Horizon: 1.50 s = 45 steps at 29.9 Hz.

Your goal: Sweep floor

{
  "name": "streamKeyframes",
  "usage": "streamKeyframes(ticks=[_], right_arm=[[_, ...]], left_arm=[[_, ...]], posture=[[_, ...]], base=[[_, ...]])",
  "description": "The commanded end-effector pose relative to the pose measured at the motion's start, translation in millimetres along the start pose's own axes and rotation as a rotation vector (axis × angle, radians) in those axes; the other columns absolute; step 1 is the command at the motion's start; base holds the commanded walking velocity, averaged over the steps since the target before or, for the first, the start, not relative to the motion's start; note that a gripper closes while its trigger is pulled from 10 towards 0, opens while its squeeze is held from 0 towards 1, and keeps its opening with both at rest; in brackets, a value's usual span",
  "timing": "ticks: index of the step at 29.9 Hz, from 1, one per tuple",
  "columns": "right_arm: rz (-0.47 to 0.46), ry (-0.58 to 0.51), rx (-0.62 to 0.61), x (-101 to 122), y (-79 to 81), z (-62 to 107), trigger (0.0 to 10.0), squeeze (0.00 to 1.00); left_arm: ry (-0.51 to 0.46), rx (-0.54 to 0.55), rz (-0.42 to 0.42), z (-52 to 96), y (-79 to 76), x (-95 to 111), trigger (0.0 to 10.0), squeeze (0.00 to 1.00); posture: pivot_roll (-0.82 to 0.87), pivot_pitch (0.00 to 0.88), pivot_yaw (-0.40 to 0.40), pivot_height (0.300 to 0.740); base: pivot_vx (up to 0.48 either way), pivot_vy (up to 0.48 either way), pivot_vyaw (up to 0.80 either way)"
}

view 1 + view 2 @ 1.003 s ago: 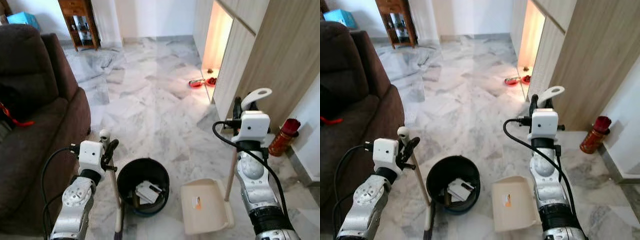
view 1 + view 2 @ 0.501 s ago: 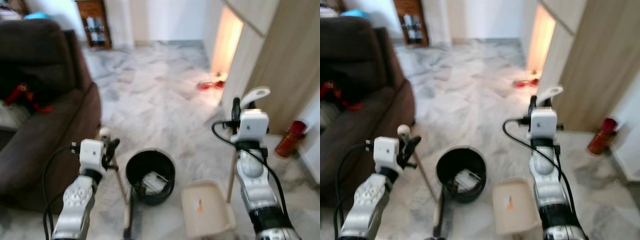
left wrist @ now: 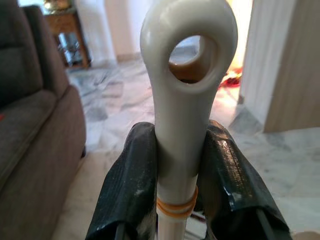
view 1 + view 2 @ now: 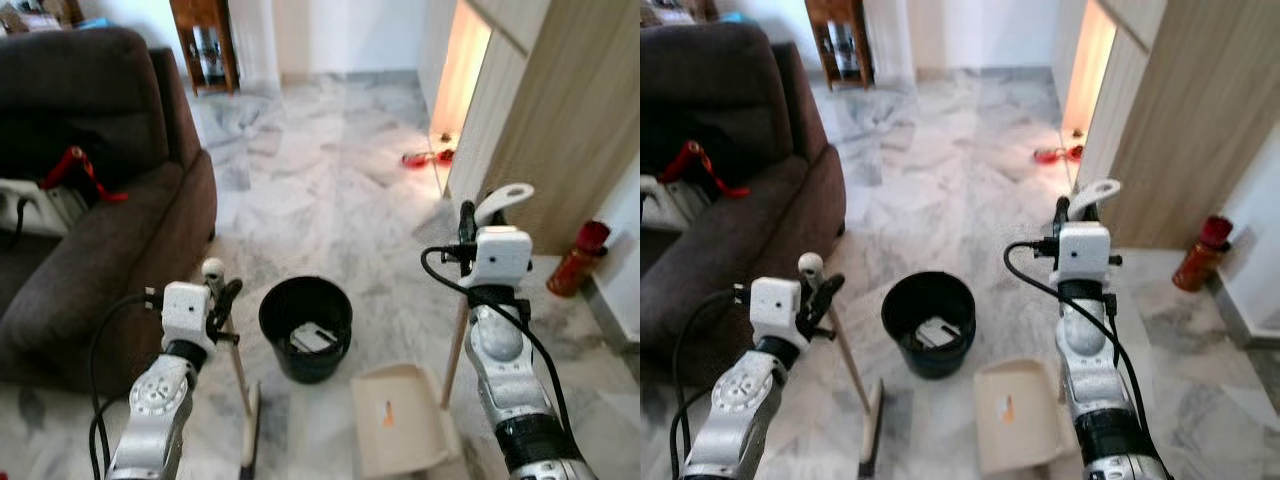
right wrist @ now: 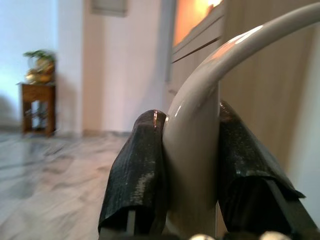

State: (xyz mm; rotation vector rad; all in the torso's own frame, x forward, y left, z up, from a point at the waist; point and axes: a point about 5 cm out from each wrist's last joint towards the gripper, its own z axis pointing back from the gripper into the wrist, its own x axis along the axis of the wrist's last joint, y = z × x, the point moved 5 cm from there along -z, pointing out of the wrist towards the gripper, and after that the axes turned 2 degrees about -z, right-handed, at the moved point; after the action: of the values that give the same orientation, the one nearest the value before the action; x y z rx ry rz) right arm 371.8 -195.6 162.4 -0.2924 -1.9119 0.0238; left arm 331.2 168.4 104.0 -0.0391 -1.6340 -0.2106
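Landmark: black bin (image 4: 306, 328) on the marble floor (image 4: 320, 190), some white scraps inside.

Left gripper (image 3: 175, 185), on the sofa side of the bin, is clamped on the broom (image 4: 232, 362) just below its rounded top. The stick slants down to the broom head, which rests on the floor beside the bin, nearer the robot.

Right gripper (image 5: 187, 175), on the cupboard side of the bin, is closed around the dustpan handle (image 4: 503, 196). The wooden pole drops to the cream dustpan (image 4: 398, 420), lying flat on the floor near the bin, on the robot's side.

Left wrist view: hanging eyelet in the broom's white cap, orange bands below it, both fingers (image 3: 127, 190) pressed to the stick. Head views give the layout instead: brown sofa (image 4: 95, 230) beyond the left arm, red canister (image 4: 574, 262) by the wooden cupboard (image 4: 560, 110), red items (image 4: 425, 158) on the floor farther off.
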Motion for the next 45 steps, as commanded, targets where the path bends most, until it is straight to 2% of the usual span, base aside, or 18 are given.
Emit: streamKeyframes(ticks=[1,5,33,45], right_arm=[[-0.005,-0.039,0.006,11.5,2.3,-6.0,10.0,0.00],[-0.008,-0.023,0.005,8.5,1.3,-6.1,10.0,0.00],[0.008,0.020,0.015,0.9,2.8,-6.7,10.0,0.00],[0.016,0.032,0.002,-1.4,-1.6,-0.8,10.0,0.00]], left_arm=[[-0.039,0.007,-0.008,-2.1,3.6,9.8,10.0,0.00],[-0.041,0.007,-0.004,-3.2,2.8,10.2,10.0,0.00],[-0.051,-0.005,0.003,-7.7,-1.2,10.8,10.0,0.00],[-0.062,-0.010,0.002,-19.8,-1.8,14.2,10.0,0.00]], posture=[[-0.03,0.000,0.015,0.740],[-0.03,0.000,0.015,0.740],[-0.04,0.000,0.007,0.740],[-0.08,0.000,0.015,0.740]], base=[[0.000,0.000,0.00],[0.000,0.000,0.00],[0.000,0.000,-0.80],[0.000,0.000,-0.80]])
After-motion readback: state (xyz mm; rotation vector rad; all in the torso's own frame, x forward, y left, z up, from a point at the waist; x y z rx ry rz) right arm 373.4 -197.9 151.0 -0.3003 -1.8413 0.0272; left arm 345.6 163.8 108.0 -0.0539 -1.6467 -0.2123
